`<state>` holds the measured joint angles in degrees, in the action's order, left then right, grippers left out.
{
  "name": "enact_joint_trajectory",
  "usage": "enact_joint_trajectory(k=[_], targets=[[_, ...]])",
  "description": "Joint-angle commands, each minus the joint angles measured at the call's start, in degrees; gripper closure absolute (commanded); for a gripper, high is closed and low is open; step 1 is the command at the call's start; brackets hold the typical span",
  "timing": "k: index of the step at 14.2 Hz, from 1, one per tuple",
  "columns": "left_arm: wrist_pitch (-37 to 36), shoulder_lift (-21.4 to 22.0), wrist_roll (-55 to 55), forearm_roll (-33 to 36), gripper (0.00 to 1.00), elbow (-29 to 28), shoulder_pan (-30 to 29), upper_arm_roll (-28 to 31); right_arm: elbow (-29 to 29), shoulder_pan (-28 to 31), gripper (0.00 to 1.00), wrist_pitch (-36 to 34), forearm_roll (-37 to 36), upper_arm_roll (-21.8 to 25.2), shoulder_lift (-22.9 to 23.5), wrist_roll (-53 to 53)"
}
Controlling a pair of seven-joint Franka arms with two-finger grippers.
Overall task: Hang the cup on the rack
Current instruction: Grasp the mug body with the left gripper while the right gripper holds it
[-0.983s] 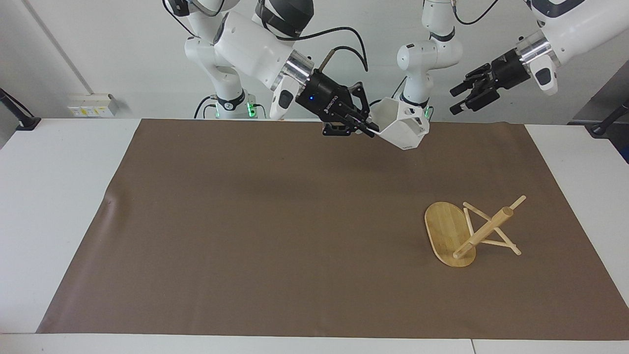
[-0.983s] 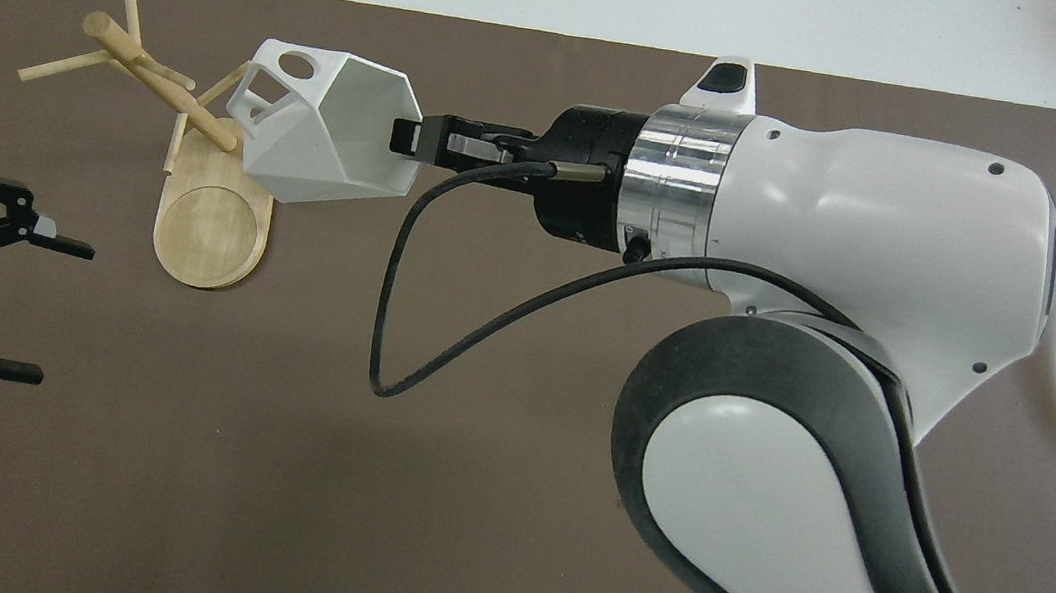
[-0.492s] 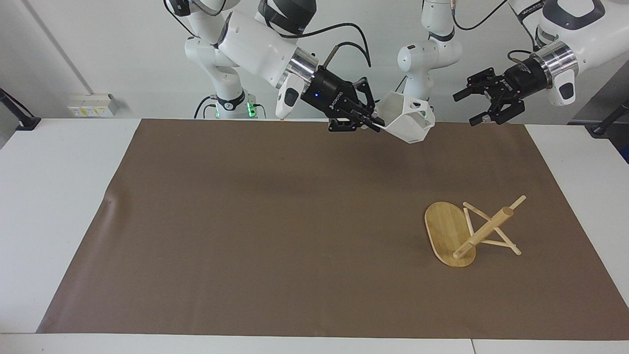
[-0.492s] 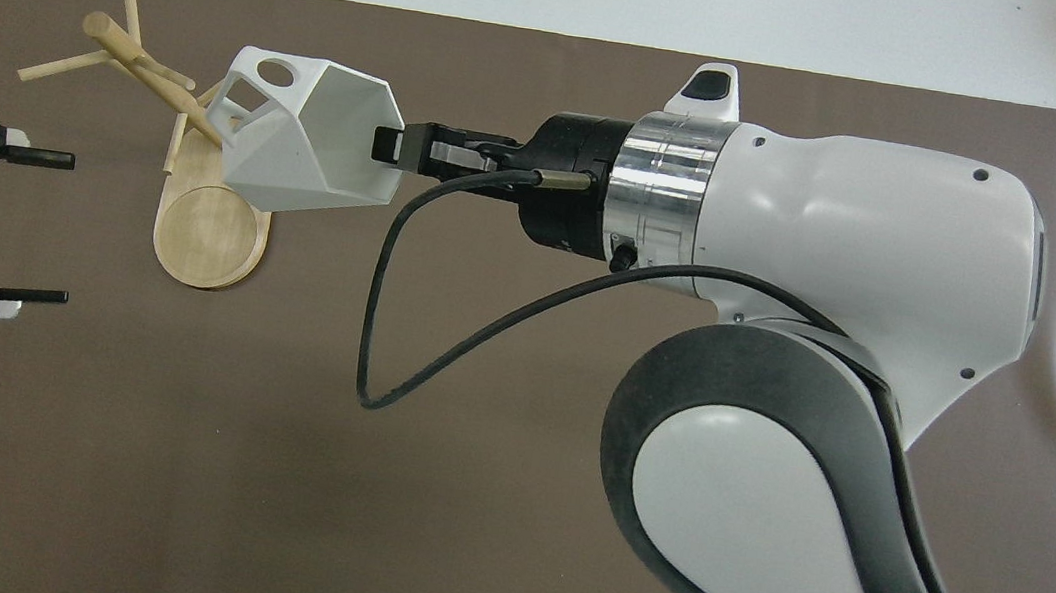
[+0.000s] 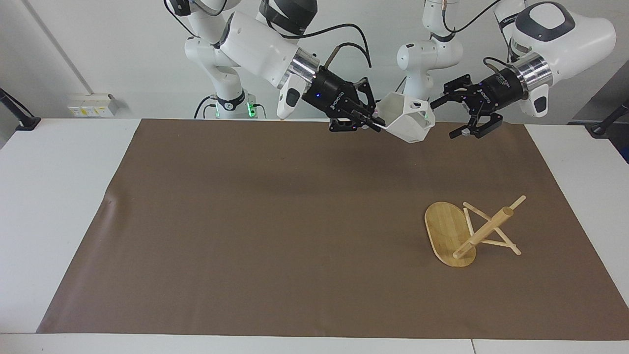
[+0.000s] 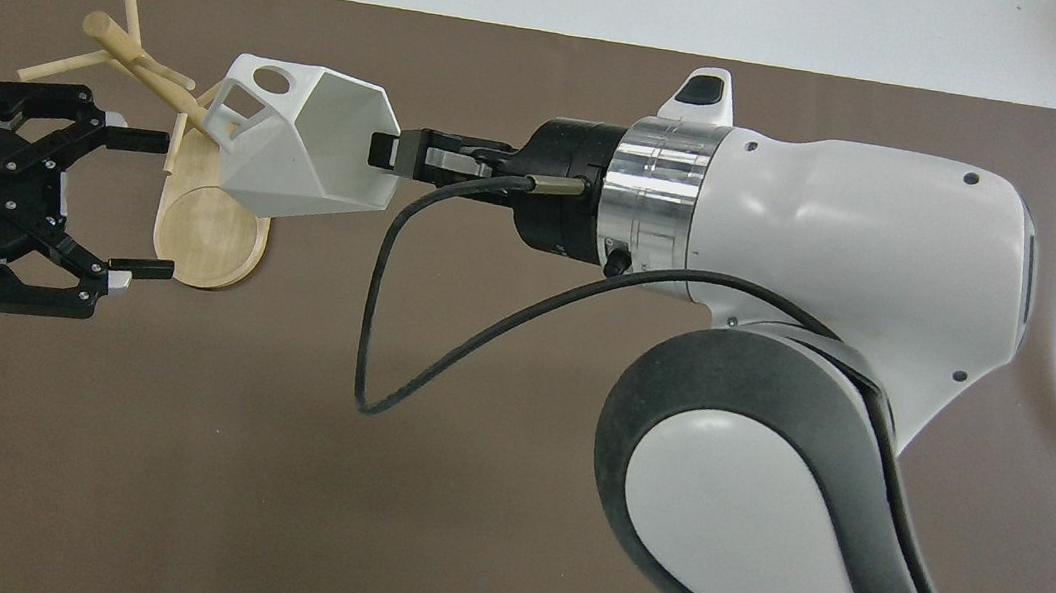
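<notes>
Facing view: the right tool (image 5: 374, 121) is clamped on the rim of the cup (image 5: 406, 118), carried high over the bench (image 5: 59, 162) edge by the robots, while the left tool (image 5: 454, 116), fingers spread apart, hangs just beside it. The rack (image 5: 469, 231) stands upright toward the left arm's end, so its pegs look ready; a handover could knock the thin rim grip loose. Overhead view: the cup (image 6: 300, 146) covers the rack (image 6: 195, 215), handle hole toward the left tool (image 6: 142, 201), which might clip it.
</notes>
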<state>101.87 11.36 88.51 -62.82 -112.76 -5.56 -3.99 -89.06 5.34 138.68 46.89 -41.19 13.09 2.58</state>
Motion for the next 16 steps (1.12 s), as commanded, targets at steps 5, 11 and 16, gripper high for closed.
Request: enact_joint_trajectory(k=[5,11,16], targets=[[3.51,-3.44,0.79,-3.18,0.00,0.43,1.96,0.56,-2.35,0.64,1.00,0.81,0.92,-1.08,-2.02,-1.53],[5.62,-5.38,2.90,-5.47,0.00,3.06,1.87,-1.28,-3.05,0.46,1.00,0.98,0.04,-1.26,-1.84,-1.62],[5.53,-5.64,1.85,-4.86,0.00,3.42,1.96,-3.22,-3.14,-0.06,1.00,0.98,-0.49,-1.26,-1.75,-1.53]])
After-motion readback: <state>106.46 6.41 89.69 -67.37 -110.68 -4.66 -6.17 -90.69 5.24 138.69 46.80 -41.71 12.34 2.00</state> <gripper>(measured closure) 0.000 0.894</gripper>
